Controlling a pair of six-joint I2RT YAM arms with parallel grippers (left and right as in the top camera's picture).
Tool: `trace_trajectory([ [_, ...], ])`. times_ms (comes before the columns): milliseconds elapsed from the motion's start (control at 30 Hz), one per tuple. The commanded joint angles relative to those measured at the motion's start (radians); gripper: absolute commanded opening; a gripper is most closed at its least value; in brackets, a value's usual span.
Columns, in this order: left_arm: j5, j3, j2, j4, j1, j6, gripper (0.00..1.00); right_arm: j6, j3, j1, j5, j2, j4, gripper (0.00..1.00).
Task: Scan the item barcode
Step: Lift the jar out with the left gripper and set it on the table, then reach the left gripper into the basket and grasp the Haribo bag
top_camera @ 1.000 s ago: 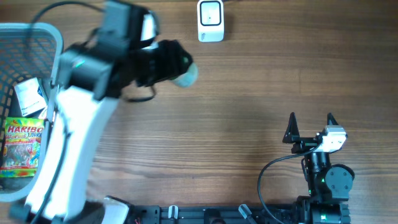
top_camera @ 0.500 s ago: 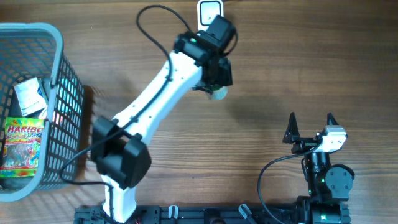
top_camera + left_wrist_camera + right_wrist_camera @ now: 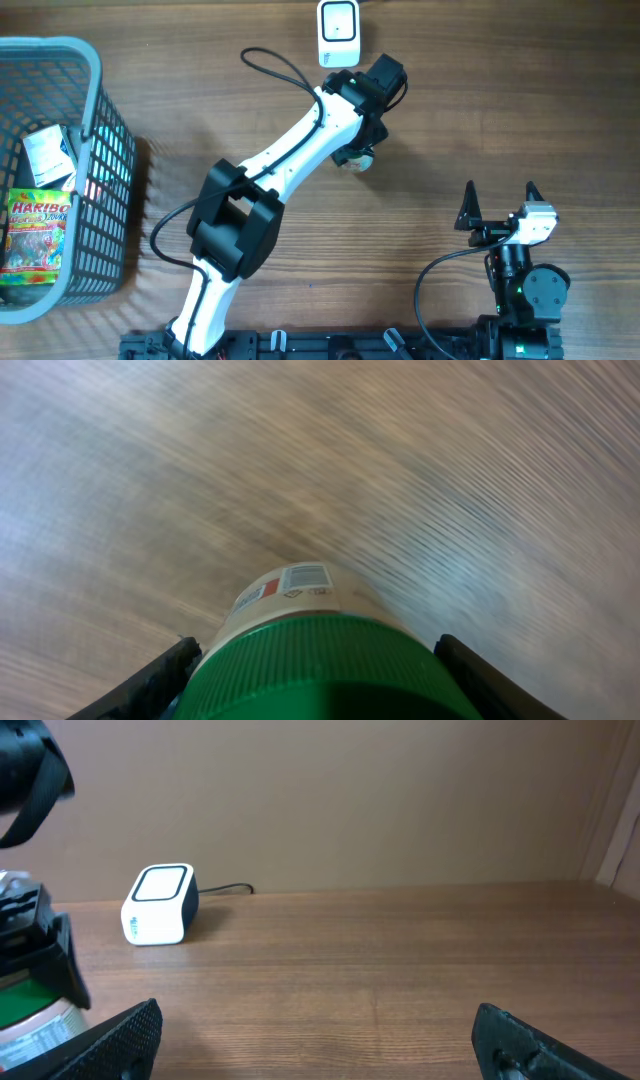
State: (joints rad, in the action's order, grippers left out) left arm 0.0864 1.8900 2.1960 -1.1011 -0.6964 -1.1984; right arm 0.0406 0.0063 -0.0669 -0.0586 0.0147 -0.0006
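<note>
Meanwhile, the left gripper [image 3: 320,695] clamps a green-lidded jar [image 3: 308,605] just beside the scanner [image 3: 338,33], barcode [image 3: 305,577] showing on its label. Well apart from the scanner, the right gripper [image 3: 500,195] sits with fingers spread, empty. Pickup appears done; the jar is now being lowered toward the table.

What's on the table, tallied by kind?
Grippers: 2 (left gripper, right gripper)
Scanner: 1
Basket: 1
Jar, green lid, in the left gripper: 1
Packets in the basket: 2 (Haribo bag, white packet)
Total: 7
</note>
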Motion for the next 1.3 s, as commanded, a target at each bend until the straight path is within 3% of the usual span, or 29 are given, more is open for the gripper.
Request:
trace_trajectory([
  [0, 0.073, -0.036, 0.0, -0.018, -0.022, -0.344, 0.65, 0.012, -0.001, 0.004, 0.013, -0.007, 0.002, 1.0],
  [167, 0.09, -0.092, 0.0, -0.018, -0.035, -0.645, 0.68, 0.012, -0.001, 0.004, 0.013, -0.007, 0.002, 1.0],
  [267, 0.11, -0.099, 0.0, -0.021, -0.035, -0.674, 0.68, 0.012, -0.001, 0.004, 0.013, -0.007, 0.002, 1.0],
  [333, 0.114, -0.099, 0.0, -0.021, -0.035, -0.692, 1.0, 0.012, -0.001, 0.004, 0.013, -0.007, 0.002, 1.0],
  [400, 0.109, -0.098, -0.005, -0.031, -0.043, -0.687, 1.0, 0.012, -0.001, 0.004, 0.013, -0.007, 0.002, 1.0],
  [667, 0.144, -0.097, -0.178, -0.046, -0.134, -0.389, 1.0, 0.012, -0.001, 0.004, 0.013, -0.007, 0.002, 1.0],
  [900, 0.213, -0.097, -0.476, -0.079, -0.121, 0.04, 1.0, 0.012, -0.001, 0.004, 0.013, -0.007, 0.002, 1.0],
  [933, 0.245, -0.097, -0.553, -0.106, -0.098, 0.107, 1.0, 0.012, -0.001, 0.004, 0.013, -0.007, 0.002, 1.0],
  [1100, 0.363, -0.097, -0.818, -0.198, 0.054, 0.21, 1.0, 0.012, -0.001, 0.004, 0.013, -0.007, 0.002, 1.0],
  [1267, 0.385, -0.097, -1.083, -0.199, 0.423, 0.275, 1.0, 0.012, -0.001, 0.004, 0.013, -0.007, 0.002, 1.0],
])
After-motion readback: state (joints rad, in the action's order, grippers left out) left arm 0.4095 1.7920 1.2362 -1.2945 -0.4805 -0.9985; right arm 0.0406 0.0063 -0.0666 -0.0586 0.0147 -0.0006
